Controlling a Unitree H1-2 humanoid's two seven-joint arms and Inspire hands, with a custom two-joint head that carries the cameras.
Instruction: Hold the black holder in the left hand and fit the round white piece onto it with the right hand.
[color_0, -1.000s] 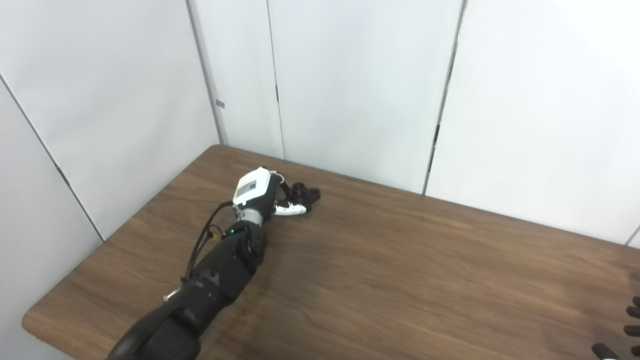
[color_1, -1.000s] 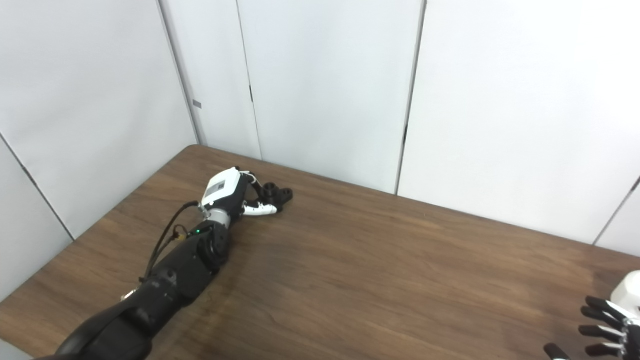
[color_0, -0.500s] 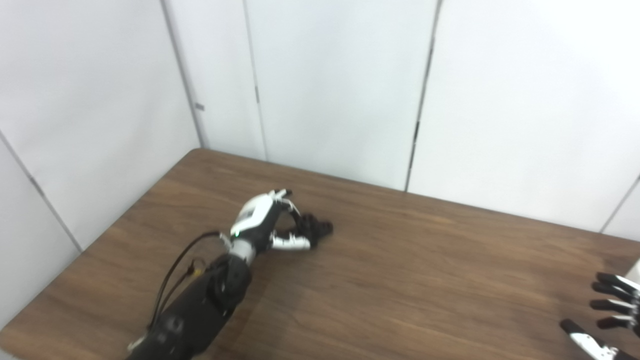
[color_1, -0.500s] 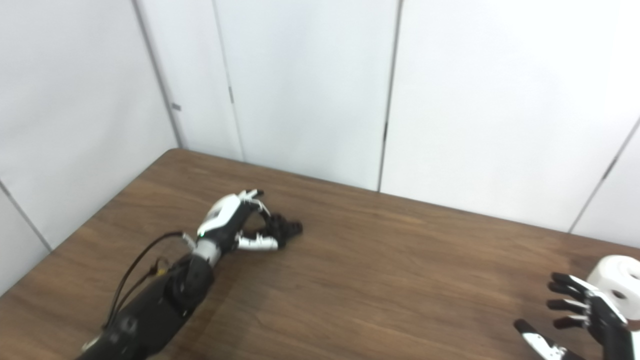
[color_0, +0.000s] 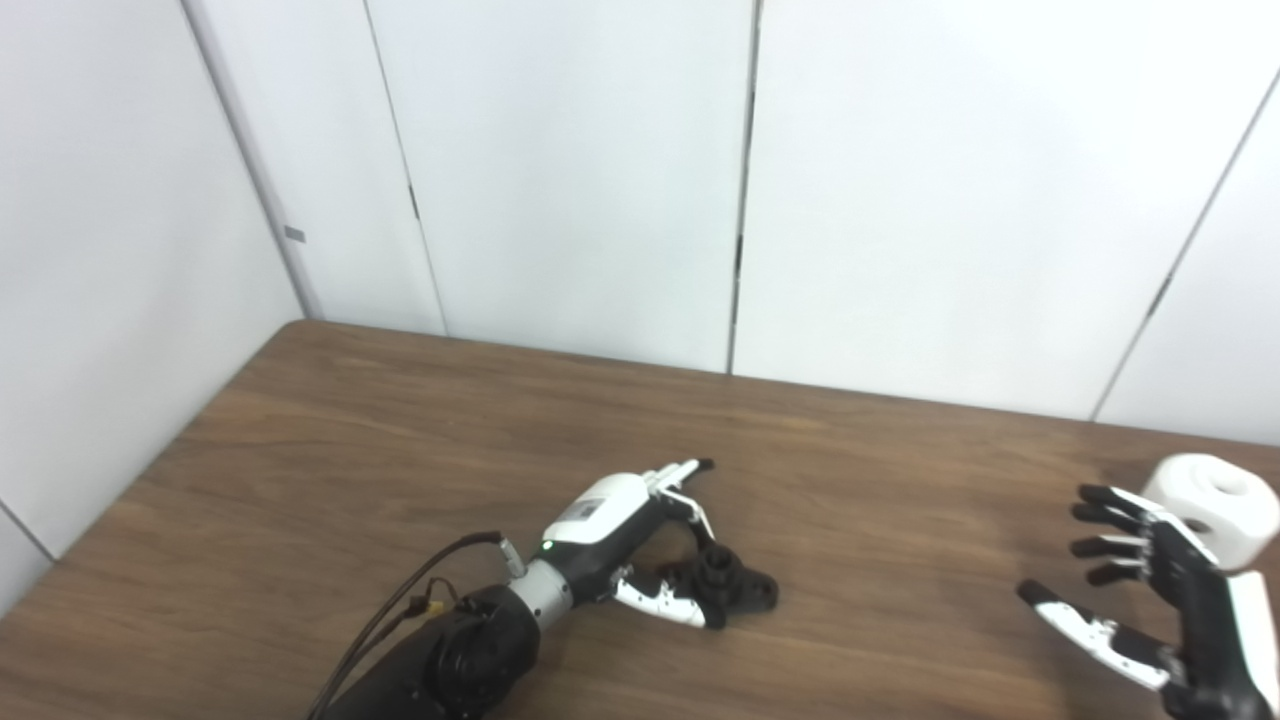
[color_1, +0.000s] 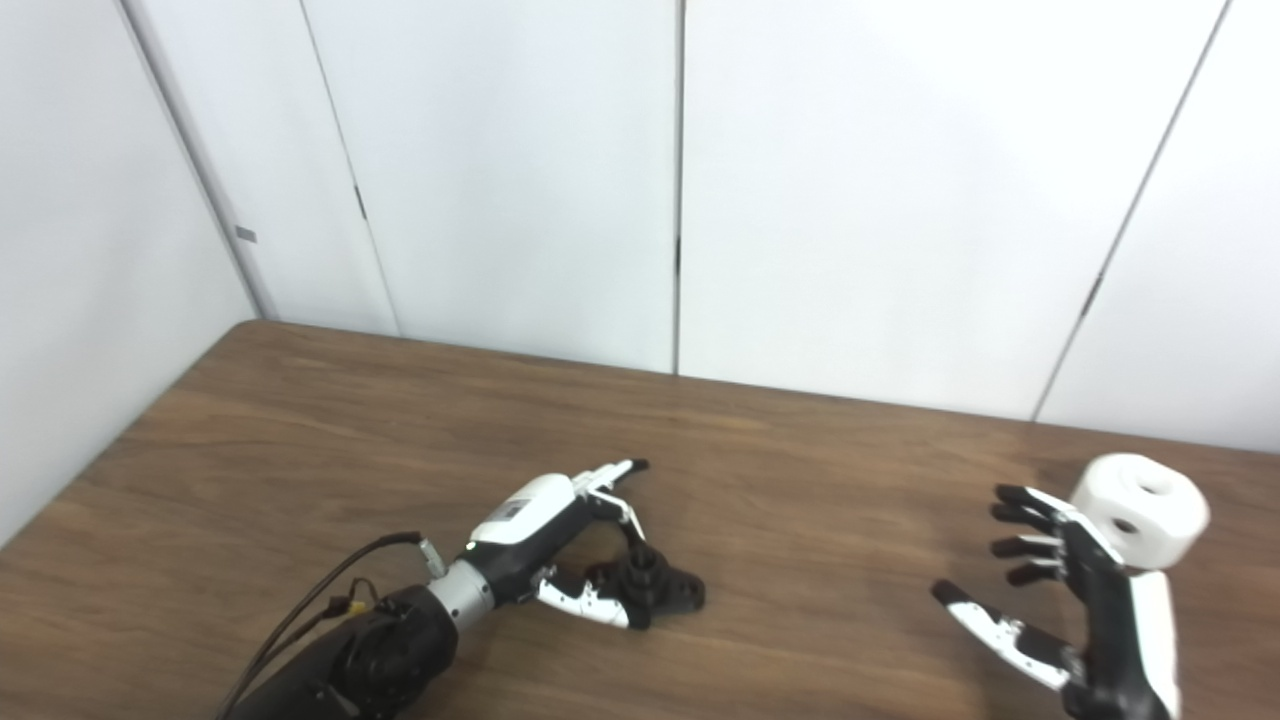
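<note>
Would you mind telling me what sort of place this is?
Probably a lab test cell: plain white wall panels enclose a wooden table that carries only the black holder and round white piece.

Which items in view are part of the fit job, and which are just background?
Part of the job:
- black holder, on the table, left hand closed around it
- round white piece, on the table, not held
- right hand, open, beside the white piece

Just there:
- wooden table
- white wall panels
</note>
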